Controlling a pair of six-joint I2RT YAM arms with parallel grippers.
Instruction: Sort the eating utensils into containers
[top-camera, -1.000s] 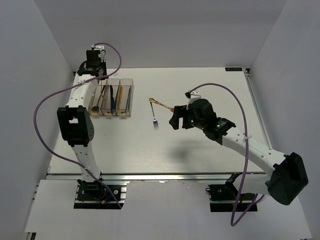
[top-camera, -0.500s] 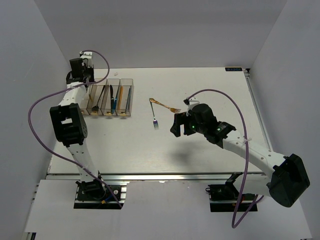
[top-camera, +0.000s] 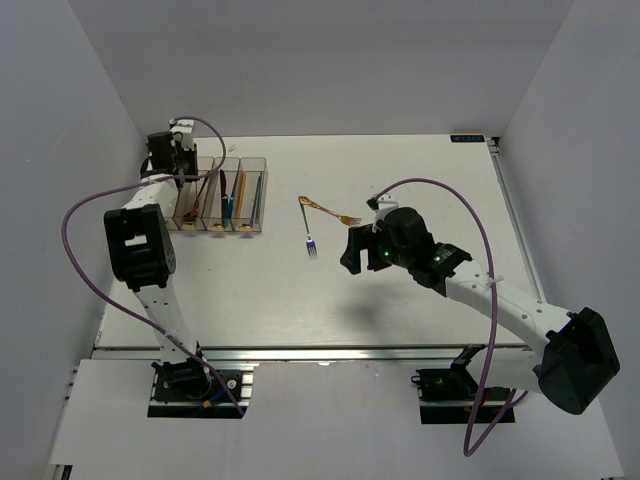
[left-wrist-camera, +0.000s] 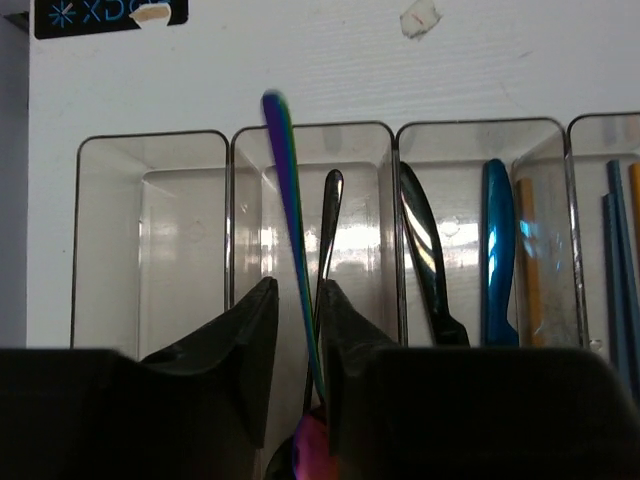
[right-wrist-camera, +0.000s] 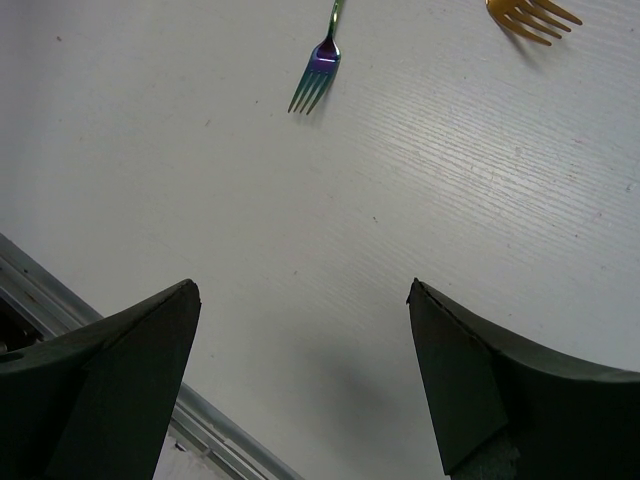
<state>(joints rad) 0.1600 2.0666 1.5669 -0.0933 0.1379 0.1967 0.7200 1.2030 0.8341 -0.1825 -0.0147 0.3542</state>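
- Black fingers of the left gripper stand slightly parted. The gap between them is wider than the slim handle running up through it.
- That handle belongs to an iridescent utensil, tilted over the second bin from the left. Its lower end is a pink blur close to the lens, so its kind cannot be told.
- Under it sit the containers, four clear bins joined in a row at the far-left part of the counter.
- The second bin holds a black handle.
- The third bin holds a black knife, a blue knife and an orange chopstick.
- The fourth bin shows blue-grey sticks at the frame edge.
- The right gripper is spread wide and holds nothing, hovering over bare counter near the middle.
- Ahead of it a rainbow fork lies flat, with a gold fork beyond. Both are well apart from the containers.
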